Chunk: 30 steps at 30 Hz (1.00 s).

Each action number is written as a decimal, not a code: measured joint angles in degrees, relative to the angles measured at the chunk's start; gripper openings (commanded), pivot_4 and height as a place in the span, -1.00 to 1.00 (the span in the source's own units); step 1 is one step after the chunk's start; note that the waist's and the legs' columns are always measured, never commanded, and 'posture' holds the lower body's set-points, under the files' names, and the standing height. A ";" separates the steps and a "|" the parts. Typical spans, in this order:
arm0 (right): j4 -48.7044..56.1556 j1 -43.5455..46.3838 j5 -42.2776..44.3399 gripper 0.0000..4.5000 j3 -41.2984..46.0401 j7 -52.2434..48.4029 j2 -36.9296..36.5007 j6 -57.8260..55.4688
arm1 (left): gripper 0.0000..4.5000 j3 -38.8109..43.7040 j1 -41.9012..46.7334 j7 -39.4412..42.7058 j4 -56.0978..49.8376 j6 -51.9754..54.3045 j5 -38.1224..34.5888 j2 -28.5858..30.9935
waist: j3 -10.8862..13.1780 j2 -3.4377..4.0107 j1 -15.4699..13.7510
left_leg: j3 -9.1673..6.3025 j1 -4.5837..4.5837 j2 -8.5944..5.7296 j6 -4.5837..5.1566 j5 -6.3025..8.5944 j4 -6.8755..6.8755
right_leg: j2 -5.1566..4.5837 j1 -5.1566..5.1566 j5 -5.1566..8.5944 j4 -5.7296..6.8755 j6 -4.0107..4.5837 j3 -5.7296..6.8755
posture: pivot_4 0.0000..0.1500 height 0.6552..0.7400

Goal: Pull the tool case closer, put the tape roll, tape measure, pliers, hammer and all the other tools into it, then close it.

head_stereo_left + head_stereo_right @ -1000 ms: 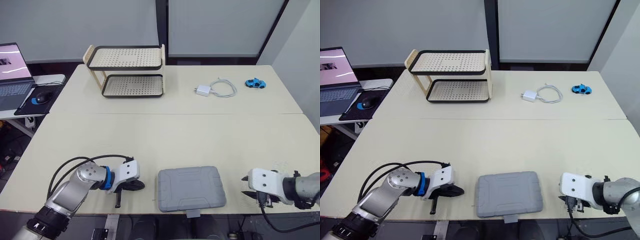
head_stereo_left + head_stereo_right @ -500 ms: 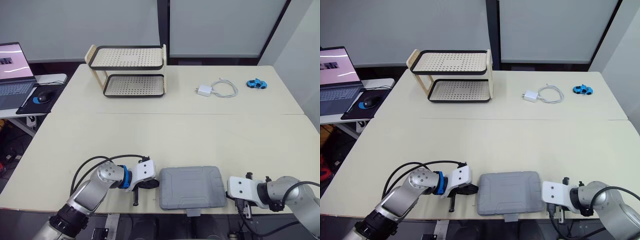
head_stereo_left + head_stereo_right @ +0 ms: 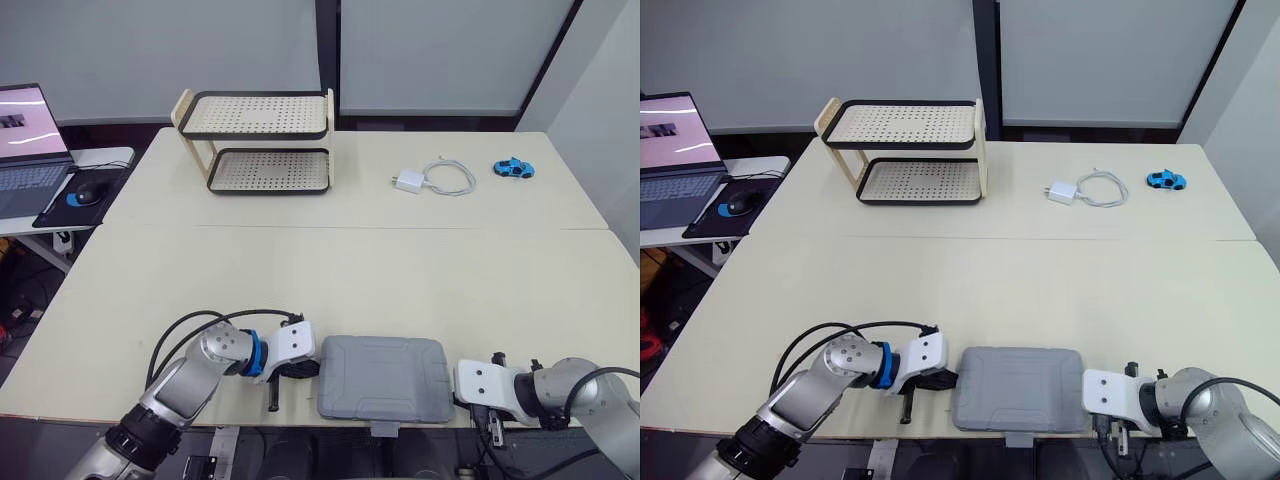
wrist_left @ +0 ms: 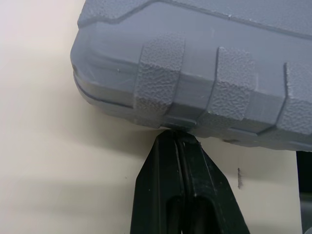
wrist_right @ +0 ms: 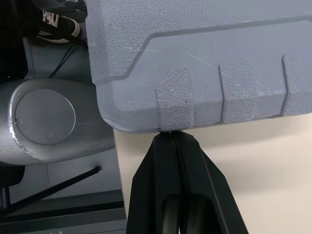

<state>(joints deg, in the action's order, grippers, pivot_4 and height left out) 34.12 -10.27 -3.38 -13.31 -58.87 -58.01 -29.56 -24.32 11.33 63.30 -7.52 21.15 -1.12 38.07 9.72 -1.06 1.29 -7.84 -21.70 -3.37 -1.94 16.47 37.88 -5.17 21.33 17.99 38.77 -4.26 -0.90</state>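
The grey tool case (image 3: 383, 377) lies closed at the table's front edge, its latch tab hanging over the edge. My left gripper (image 3: 308, 368) is shut, its tips pressed against the case's left side wall; in the left wrist view the fingertips (image 4: 168, 146) meet the case (image 4: 204, 63) at a ribbed corner. My right gripper (image 3: 457, 386) is also shut and touches the case's right side near the table edge. In the right wrist view its fingertips (image 5: 163, 146) butt against the case (image 5: 195, 63), which slightly overhangs the edge.
A two-tier perforated rack (image 3: 258, 140) stands at the back left. A white charger with coiled cable (image 3: 430, 178) and a blue toy car (image 3: 510, 166) lie at the back right. A laptop (image 3: 25, 135) sits on a side desk to the left.
Both grippers have moved inward from either side and now touch the case's left and right walls. The case has barely shifted.
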 measured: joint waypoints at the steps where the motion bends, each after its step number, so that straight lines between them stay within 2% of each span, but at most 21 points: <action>1: 0.02 -0.05 0.00 -0.98 0.00 -0.09 -0.01 -0.03 | -1.00 -0.05 0.00 0.04 -0.05 0.00 0.01 0.03 | 0.00 0.00 0.00 | 0.00 0.00 0.00 0.00 0.00 0.00 | 0.00 0.00 0.00 0.01 0.00 0.01 | 1.00 1.00; 18: 0.13 -0.81 0.62 -0.98 0.96 -0.83 -0.15 -0.44 | -1.00 -0.15 -0.02 0.81 -0.15 0.00 -0.11 0.47 | 0.00 0.00 0.01 | 0.00 0.00 0.00 0.00 0.00 0.05 | 0.00 0.01 0.00 0.07 0.00 0.00 | 1.00 1.00; 22: 1.01 -5.12 3.57 -0.98 10.17 -1.71 -2.69 0.40 | -1.00 4.31 -1.54 1.87 -2.02 0.02 -3.39 4.28 | 0.00 0.00 -0.08 | 0.00 -0.02 0.00 0.00 0.00 0.06 | 0.00 0.04 0.00 0.09 0.00 -0.01 | 1.00 1.00; 25: 0.45 -7.50 6.80 -0.98 19.77 -3.61 -3.38 3.34 | -1.00 11.49 -4.19 2.61 -3.41 0.09 -6.57 8.73 | -0.01 0.02 0.16 | 0.02 0.05 0.08 0.01 0.00 0.01 | 0.04 0.02 0.00 0.10 0.00 -0.02 | 1.00 1.00; 30: -2.04 -9.28 13.22 -0.98 36.50 -11.07 -4.11 8.00 | -1.00 25.19 -14.33 4.96 -6.35 -3.00 -11.75 16.24 | 0.02 0.05 0.19 | 0.08 0.05 0.06 0.01 0.01 0.00 | -0.01 -0.01 0.00 0.04 0.01 -0.05 | 1.00 1.00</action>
<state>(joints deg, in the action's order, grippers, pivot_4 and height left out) 32.08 -19.55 9.84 23.19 -69.94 -62.12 -21.57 0.87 -3.01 68.26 -13.87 18.15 -12.87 54.32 9.74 -1.01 1.49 -7.76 -21.65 -3.31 -1.92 16.49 37.88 -5.18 21.32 17.99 38.81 -4.25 -0.95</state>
